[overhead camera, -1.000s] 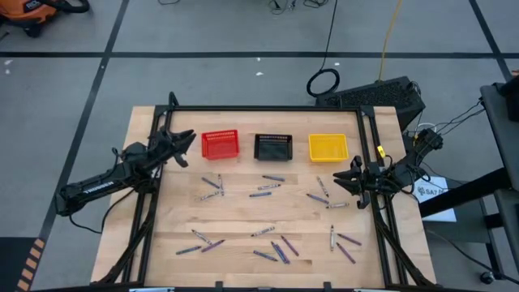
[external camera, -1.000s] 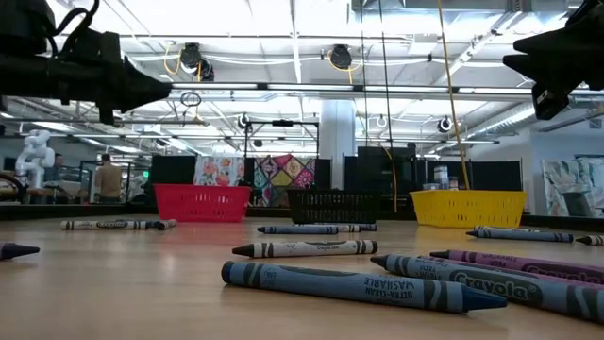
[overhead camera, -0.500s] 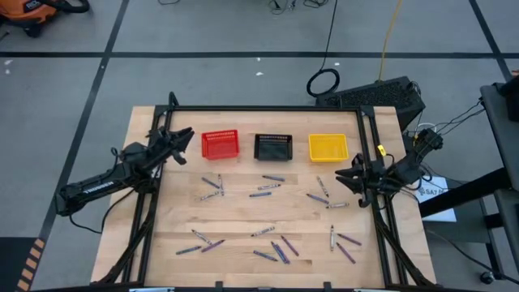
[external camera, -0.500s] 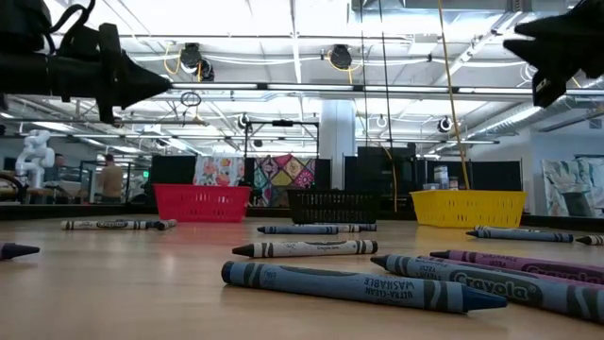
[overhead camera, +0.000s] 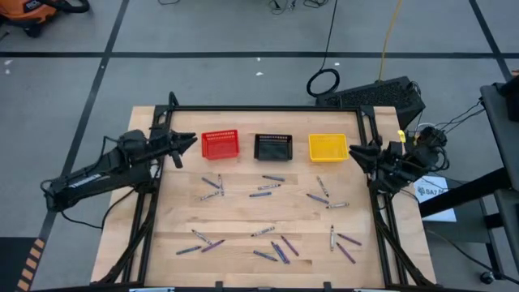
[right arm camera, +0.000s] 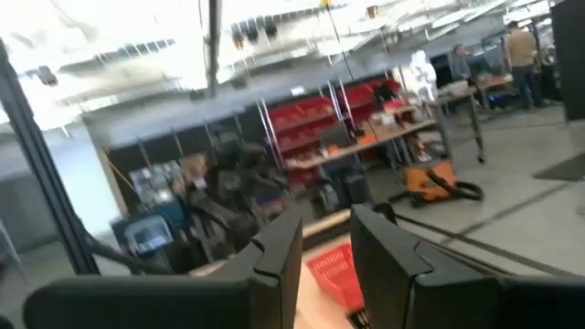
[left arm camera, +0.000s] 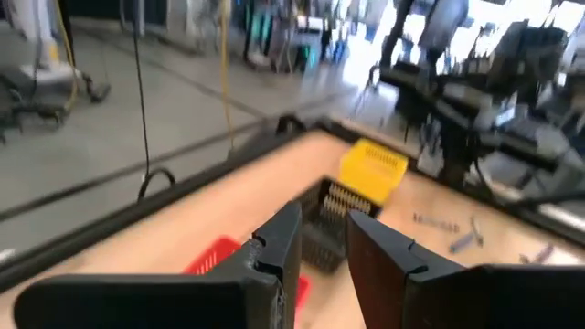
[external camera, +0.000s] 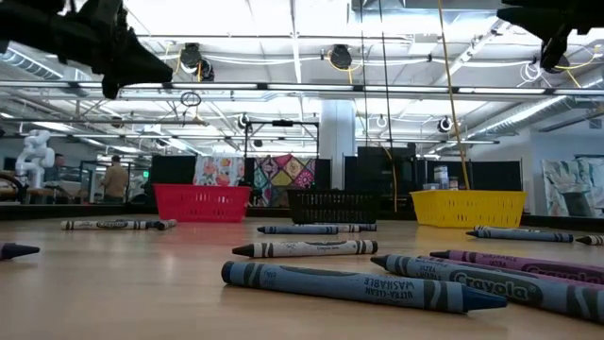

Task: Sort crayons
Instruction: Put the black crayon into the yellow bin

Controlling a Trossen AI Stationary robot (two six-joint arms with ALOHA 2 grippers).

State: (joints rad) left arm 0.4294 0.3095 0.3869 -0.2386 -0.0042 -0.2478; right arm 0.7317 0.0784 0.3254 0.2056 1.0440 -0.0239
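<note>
Two hands are up in the air, and neither one holds a thing. Far to the left, the left hand hangs just beside the red basket, high over the table. Its two fingers stand a little apart with nothing between them.

Next to the red basket sits the black basket, and then the yellow basket. All three stand in a row along the far side of the table. I cannot see any crayon inside them.

All the crayons lie loose on the wood, in front of the baskets. Some lie in a band across the middle, and more lie near the front edge. They are blue, purple and grey.

On the right, the right hand hangs just beside the yellow basket, also high up. Its fingers are a little apart too, and empty.

I think the sorting has not really begun. To go on, one hand would have to come down over a single crayon, line its fingers across it, and pinch it. Crayons are thin and round, so they may roll away.
</note>
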